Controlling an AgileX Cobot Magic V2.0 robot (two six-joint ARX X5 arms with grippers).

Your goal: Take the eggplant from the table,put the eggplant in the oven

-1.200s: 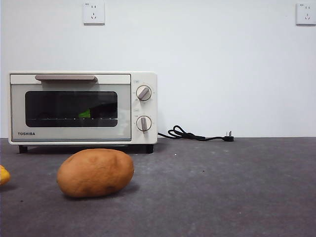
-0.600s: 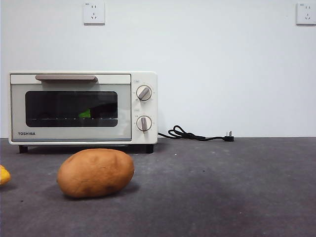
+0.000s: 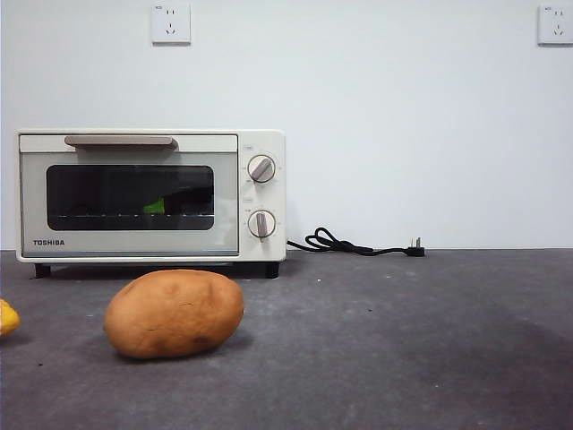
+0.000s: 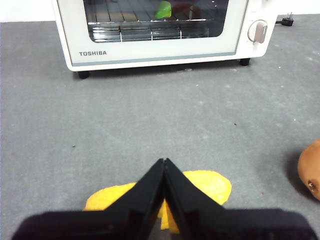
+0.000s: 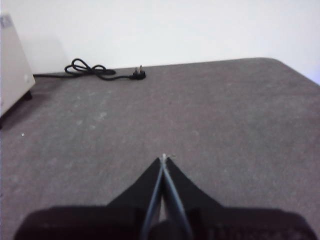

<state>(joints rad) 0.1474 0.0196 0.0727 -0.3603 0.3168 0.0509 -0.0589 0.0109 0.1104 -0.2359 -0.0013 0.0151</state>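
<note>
**Eggplant in oven, door shut, left arm idle, right arm moving down**

We see the dark grey speckled table point(image 3: 403, 340) and the cream-white Toshiba toaster oven point(image 3: 150, 195) with its glass door closed. The dark purple eggplant with green stem cap point(image 3: 170, 202) lies on the wire rack inside. Task looks done.

Risk as we judge it: the fat brown potato point(image 3: 174, 313) sits just before the door and could get knocked.

Left gripper point(image 4: 164, 162) has jaws pressed together, holding nothing, above a yellow object point(image 4: 210, 182). Right gripper point(image 5: 164, 158) likewise closed and empty over bare table.
</note>
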